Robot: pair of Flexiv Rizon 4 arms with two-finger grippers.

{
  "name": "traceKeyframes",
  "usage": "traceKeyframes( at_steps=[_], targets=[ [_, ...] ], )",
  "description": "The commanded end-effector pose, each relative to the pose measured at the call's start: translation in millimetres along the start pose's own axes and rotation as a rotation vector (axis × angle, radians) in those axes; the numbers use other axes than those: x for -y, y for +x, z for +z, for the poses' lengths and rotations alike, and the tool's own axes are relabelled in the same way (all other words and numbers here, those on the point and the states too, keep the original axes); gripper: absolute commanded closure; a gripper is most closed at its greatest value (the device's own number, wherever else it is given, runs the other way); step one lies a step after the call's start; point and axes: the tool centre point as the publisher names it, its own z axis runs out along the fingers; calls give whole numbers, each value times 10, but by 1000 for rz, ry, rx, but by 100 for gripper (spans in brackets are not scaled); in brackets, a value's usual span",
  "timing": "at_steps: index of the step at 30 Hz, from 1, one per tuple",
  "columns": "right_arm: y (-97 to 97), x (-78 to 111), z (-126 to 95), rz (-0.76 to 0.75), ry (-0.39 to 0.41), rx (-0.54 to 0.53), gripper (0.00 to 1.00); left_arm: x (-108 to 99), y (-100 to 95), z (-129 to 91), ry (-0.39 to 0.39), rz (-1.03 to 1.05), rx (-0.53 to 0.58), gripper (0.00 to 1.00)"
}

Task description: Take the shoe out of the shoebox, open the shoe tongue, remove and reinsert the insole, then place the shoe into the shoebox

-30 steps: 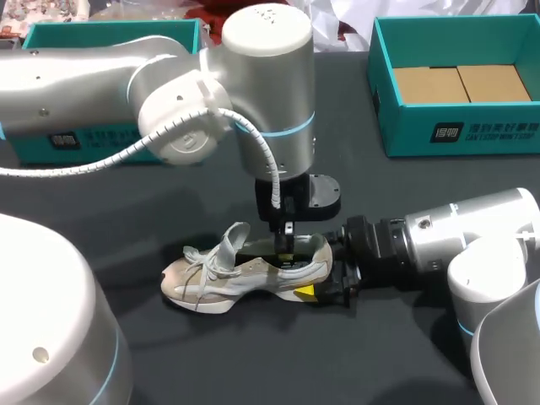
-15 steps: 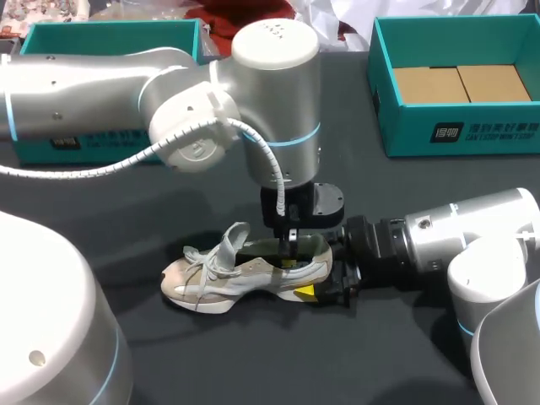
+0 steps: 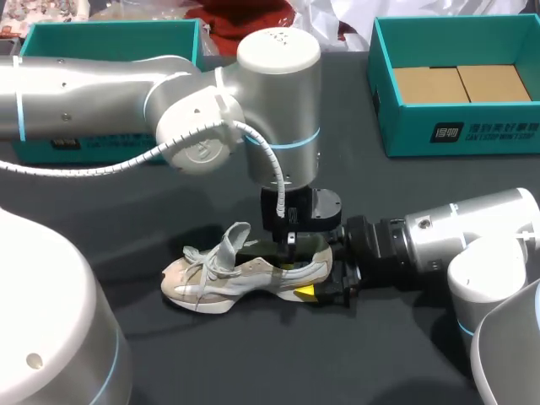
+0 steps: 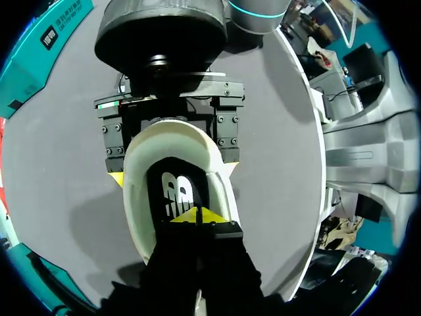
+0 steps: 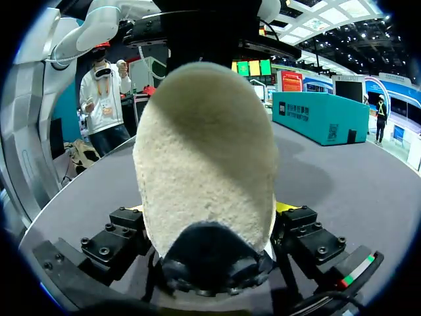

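Note:
A beige sneaker lies on the dark table, toe to the left, tongue pulled up. My right gripper comes in from the right and is shut on its heel, one finger on each side. In the right wrist view the heel fills the space between those fingers. My left gripper hangs straight down into the shoe's opening. Its yellow tips are shut together, hanging above the black insole near the heel.
A teal shoebox with a cardboard bottom stands open at the back right. A second teal box part sits at the back left, partly behind my left arm. Dark tabletop lies in front of the shoe.
My left arm has shifted slightly right and down, bringing its shut tips lower into the shoe's opening. The shoe and the right gripper have stayed in place.

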Motion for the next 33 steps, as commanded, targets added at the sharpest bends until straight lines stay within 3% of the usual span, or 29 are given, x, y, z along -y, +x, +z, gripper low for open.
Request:
traceKeyframes(
  at_steps=[1,13,26,27,30,33],
  targets=[
    [4,-3,16,0,3,2,100,-42,-34,70,-1,-1,-24,100],
    [4,-3,16,0,3,2,100,-298,85,178,-10,-2,-65,100],
    [4,-3,16,0,3,2,100,-408,190,243,-10,25,-36,100],
    [4,-3,16,0,3,2,100,-414,193,253,-10,23,-30,96],
    [4,-3,16,0,3,2,100,-424,181,285,-15,9,-5,70],
    [4,-3,16,0,3,2,100,-427,161,316,-13,10,14,58]
  ],
)
